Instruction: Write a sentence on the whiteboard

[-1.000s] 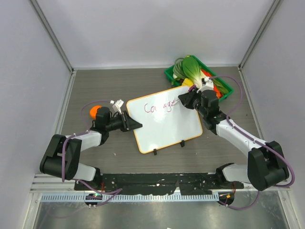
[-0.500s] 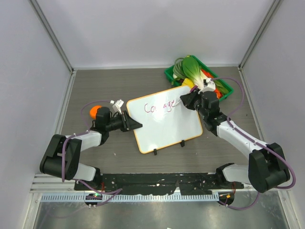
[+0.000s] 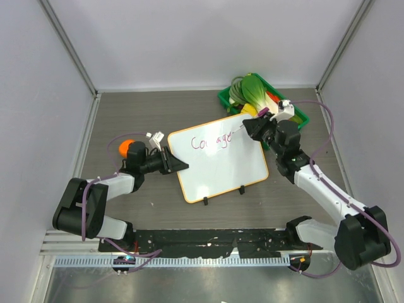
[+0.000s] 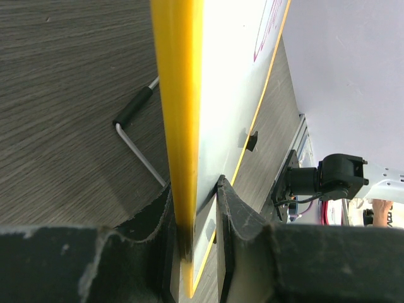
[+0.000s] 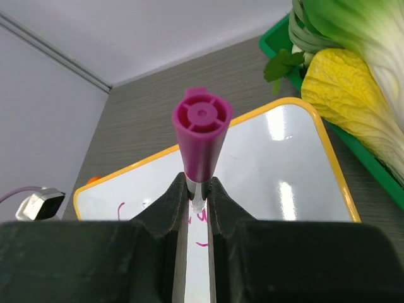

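Dead centre, orange-framed white rectangular whiteboard (image 3: 221,167), 9 o'clock edge clamped by left gripper (image 3: 183,166); right gripper (image 3: 252,128) pinches purple plastic marker (image 5: 201,136) at 2 o'clock. Handwritten purple-pink sentence (image 3: 211,142) shows only "Courage"; mid-writing, next word needs starting.

green tray (image 3: 304,118), leafy vegetables (image 3: 254,88), orange ball (image 3: 125,147)

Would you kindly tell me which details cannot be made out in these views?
1. Tip of the marker: in the right wrist view, hidden behind the marker's barrel and the right gripper; in the top view, too small to show whether it touches the whiteboard.
2. The writing: the left wrist view sees the whiteboard edge-on, only a pink sliver; unreadable.
3. The orange thing: top view, partly behind the left arm; unidentifiable.
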You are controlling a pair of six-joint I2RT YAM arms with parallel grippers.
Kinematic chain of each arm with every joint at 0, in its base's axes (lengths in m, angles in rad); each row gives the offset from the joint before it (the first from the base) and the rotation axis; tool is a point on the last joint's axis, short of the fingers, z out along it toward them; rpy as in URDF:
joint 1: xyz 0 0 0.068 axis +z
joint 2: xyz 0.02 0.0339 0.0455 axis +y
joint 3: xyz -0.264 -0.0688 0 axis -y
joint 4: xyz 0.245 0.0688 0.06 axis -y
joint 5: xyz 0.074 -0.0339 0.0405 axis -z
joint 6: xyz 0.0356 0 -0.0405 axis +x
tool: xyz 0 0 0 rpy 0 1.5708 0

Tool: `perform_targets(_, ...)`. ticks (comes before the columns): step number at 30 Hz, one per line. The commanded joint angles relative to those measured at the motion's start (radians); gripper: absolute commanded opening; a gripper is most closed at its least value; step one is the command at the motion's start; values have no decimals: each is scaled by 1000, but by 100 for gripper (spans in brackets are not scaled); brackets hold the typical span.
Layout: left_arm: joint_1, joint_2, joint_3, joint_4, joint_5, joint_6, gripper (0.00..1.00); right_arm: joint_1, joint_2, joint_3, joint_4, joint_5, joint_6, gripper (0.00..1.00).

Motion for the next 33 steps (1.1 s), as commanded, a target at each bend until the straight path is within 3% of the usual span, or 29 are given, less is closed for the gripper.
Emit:
perform_targets(1, -3, 26, -16, -135, -186, 129, 0, -4, -77, -4, 47, -24, -21, 1)
perform_targets(9, -3, 26, -14, -135, -186, 131, 0, -7, -158, -42, 1, 2, -43, 1)
perform_targets(33, -6, 25, -12, -141, -186, 134, 0, -8, -178, -66, -10, 46, -87, 1)
